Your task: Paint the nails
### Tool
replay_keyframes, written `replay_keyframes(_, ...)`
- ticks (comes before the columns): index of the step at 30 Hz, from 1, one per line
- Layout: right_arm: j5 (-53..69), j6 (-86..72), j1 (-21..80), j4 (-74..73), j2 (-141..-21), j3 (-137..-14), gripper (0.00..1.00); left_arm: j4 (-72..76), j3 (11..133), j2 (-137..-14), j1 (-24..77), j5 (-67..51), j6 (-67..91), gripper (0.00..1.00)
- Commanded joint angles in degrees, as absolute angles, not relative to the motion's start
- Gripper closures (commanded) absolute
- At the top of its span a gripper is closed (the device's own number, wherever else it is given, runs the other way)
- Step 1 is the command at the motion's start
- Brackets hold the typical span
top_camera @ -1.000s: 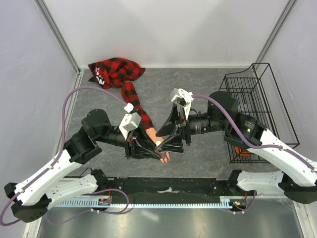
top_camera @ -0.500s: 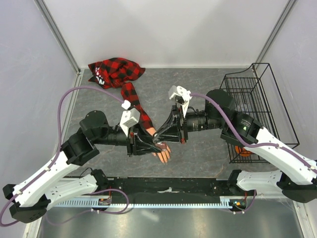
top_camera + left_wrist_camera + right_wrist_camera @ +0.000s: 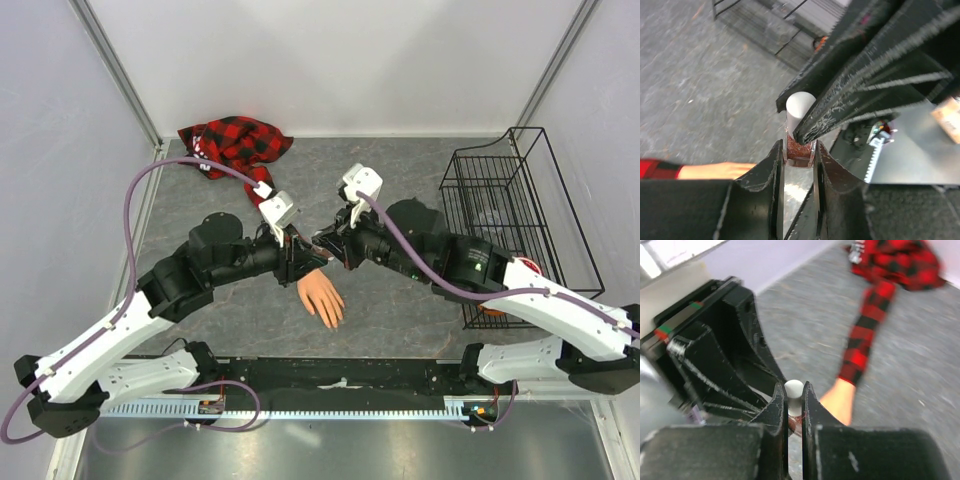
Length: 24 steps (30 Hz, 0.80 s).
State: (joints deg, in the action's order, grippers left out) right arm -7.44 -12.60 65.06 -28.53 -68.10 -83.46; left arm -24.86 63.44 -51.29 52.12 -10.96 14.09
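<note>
Two arms meeting above the surface (image 3: 420, 160). Left pincer (image 3: 799, 156) is pressed onto a small reddish bottle (image 3: 799, 149), pinching its body from both sides. Right pincer (image 3: 794, 393) is closed on the bottle's white cap (image 3: 799, 106), approaching from the opposite side. The bottle is held upright in the air. A mannequin hand (image 3: 322, 297) lies flat on the surface just near of the pincers, palm down, fingers pointing to the near edge. The nails (image 3: 335, 320) sit at its fingertips, too small to make out. A plaid sleeve (image 3: 235, 142) runs from the wrist to the far left corner. A wire basket (image 3: 520, 140) stands at right.
</note>
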Motion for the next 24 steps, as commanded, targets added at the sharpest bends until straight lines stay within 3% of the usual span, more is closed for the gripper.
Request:
replay_keyframes(1, -24.9, -17.4, 73.2, -33.9, -69.3, -86.5, 1.0, -21.0, 66.3, -53.3, 50.6, 3.8, 10.4, 0.98)
replay_keyframes(6, -28.9, -17.5, 74.1, -33.1, -69.7, -85.5, 1.0, -20.0, 66.2, -55.0, 50.6, 2.9, 10.1, 0.98)
replay_keyframes(7, -30.2, -17.4, 74.0, -32.5, -69.4, -85.1, 1.0, -20.1, 66.0, -55.0, 50.6, 1.9, 10.0, 0.92)
replay_keyframes(9, -32.1, -17.1, 73.7, -30.9, -68.4, -82.7, 1.0, -20.2, 65.5, -54.2, 50.6, 0.4, 10.0, 0.72)
replay_keyframes(10, -32.9, -17.0, 73.2, -29.9, -67.2, -81.5, 1.0, -20.1, 64.6, -53.5, 50.6, -1.1, 10.0, 0.53)
replay_keyframes(12, -32.5, -17.7, 70.1, -26.2, -65.7, -76.6, 1.0, -20.3, 63.5, -51.2, 50.6, -1.1, 9.7, 0.27)
replay_keyframes(13, -32.0, -17.8, 68.9, -24.5, -63.7, -74.6, 1.0, -20.9, 62.5, -50.2, 50.6, -0.1, 9.5, 0.09)
replay_keyframes(15, -33.0, -17.7, 66.1, -18.9, -61.8, -67.9, 1.0, -21.9, 61.5, -47.0, 50.6, 1.9, 9.3, 0.02)
replay_keyframes(24, -40.8, -14.1, 63.5, 14.4, -59.2, -37.3, 1.0, -23.2, 54.2, -36.1, 50.6, 17.7, 12.7, 0.01)
